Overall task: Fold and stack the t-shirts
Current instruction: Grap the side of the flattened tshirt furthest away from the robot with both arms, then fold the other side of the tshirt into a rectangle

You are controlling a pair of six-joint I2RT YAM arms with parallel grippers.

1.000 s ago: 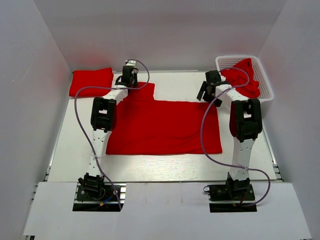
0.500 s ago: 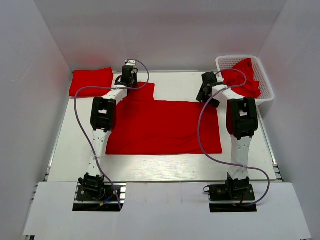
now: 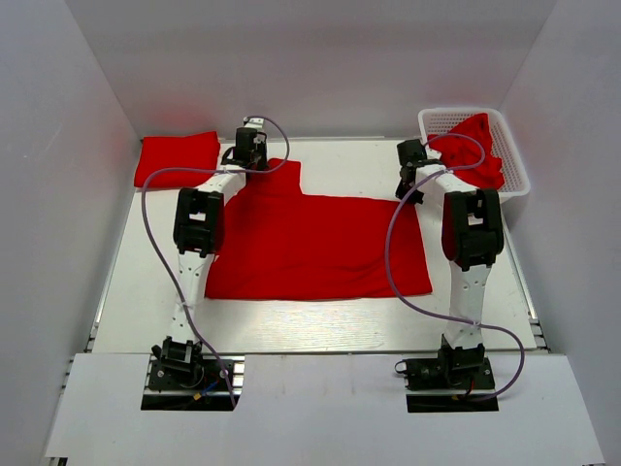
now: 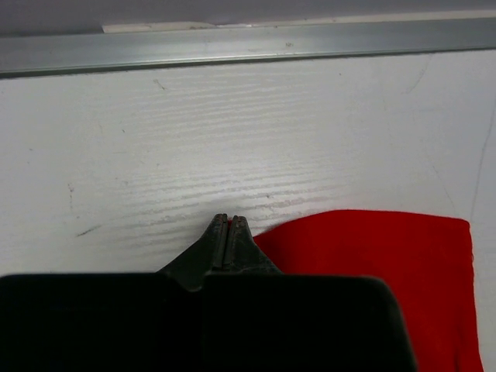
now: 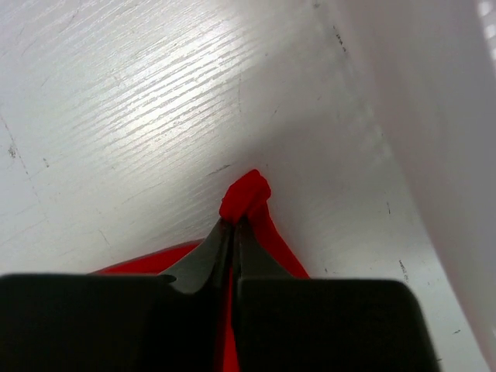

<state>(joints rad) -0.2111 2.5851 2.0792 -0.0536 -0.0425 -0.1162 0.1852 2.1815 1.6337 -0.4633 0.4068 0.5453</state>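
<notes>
While the left gripper [image 4: 227, 222] kept pinching the flat t-shirt [image 3: 320, 243] by its far left corner on the table [image 3: 349, 167], the right gripper [image 5: 235, 223], gaping a second ago, had clamped onto its far right corner.

Bright, even overhead light; sharp frames

You lose the shirt [image 4: 372, 263] off the bottom edge of the left wrist view, and the left gripper [image 4: 227, 223] covers its near part (cloth between the tips: too small to tell). From above, the left arm [image 3: 199, 218] hides its left edge.
</notes>
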